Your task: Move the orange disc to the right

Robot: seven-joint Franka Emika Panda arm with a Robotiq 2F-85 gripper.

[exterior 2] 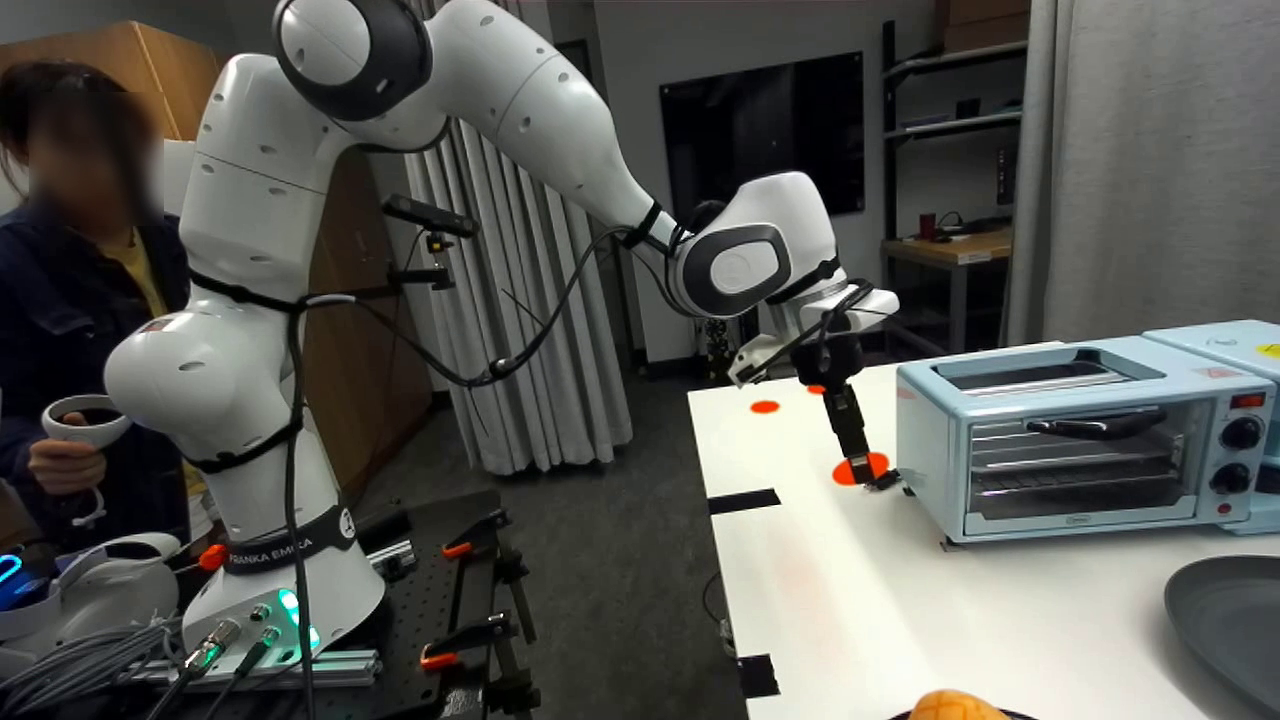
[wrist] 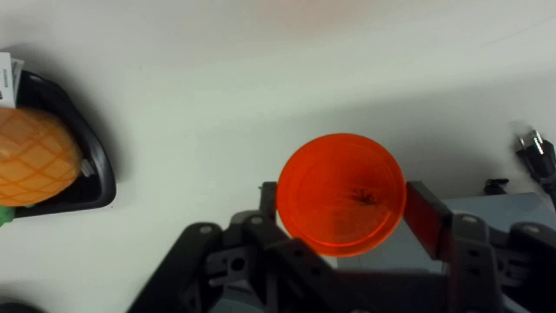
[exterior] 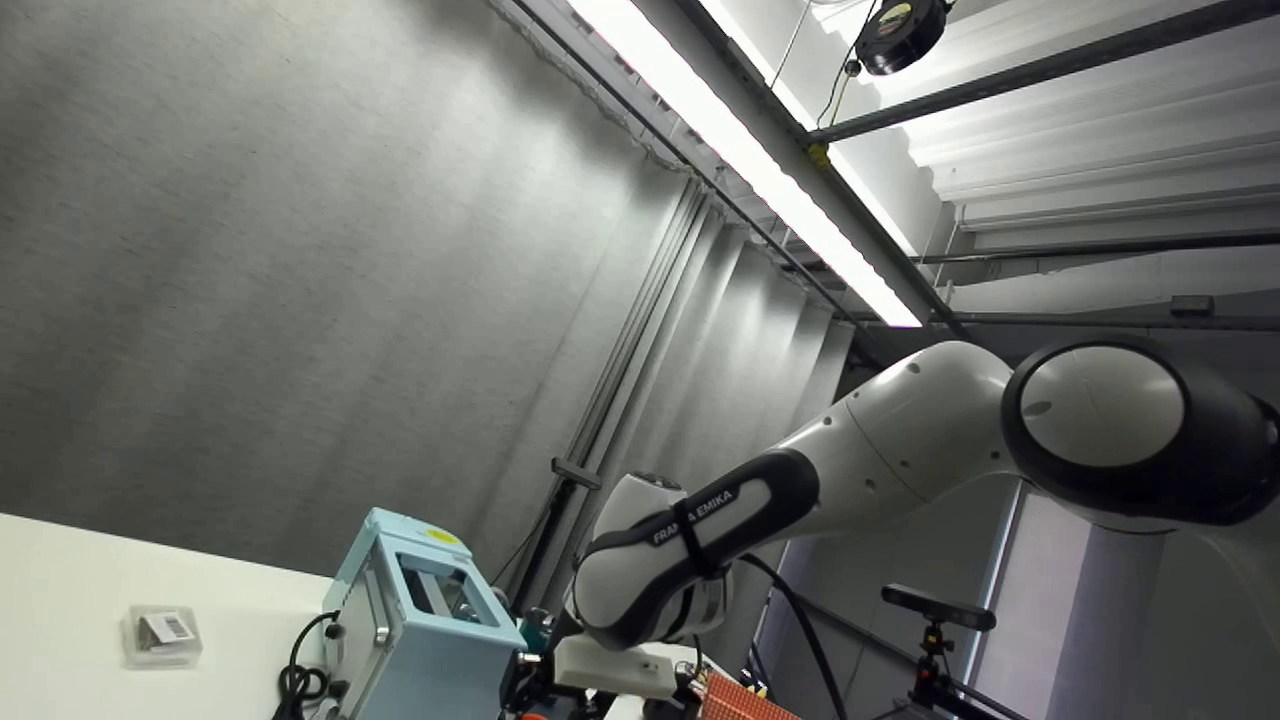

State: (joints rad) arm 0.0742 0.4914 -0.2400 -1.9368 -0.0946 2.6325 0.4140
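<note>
A round, translucent orange disc point(wrist: 334, 165) lies between the two fingers of my gripper point(wrist: 342, 189) in the wrist view. Both fingertips touch its rim at opposite sides, and the gripper is shut on it. The oven's edge and a dark object show through the disc. In an exterior view the disc point(exterior 2: 879, 462) is at the tip of my gripper point(exterior 2: 861, 470), low over the white table and beside the back left corner of the oven. The fingers hide part of it there. I cannot tell how high it is.
A light blue toaster oven point(exterior 2: 1080, 470) stands right beside the gripper. More orange spots point(exterior 2: 765, 407) lie farther back on the table. A black tray point(wrist: 97, 174) holds an orange bun-like item point(wrist: 37, 161). A power plug point(wrist: 538, 156) and a dark plate point(exterior 2: 1235, 625) also lie there.
</note>
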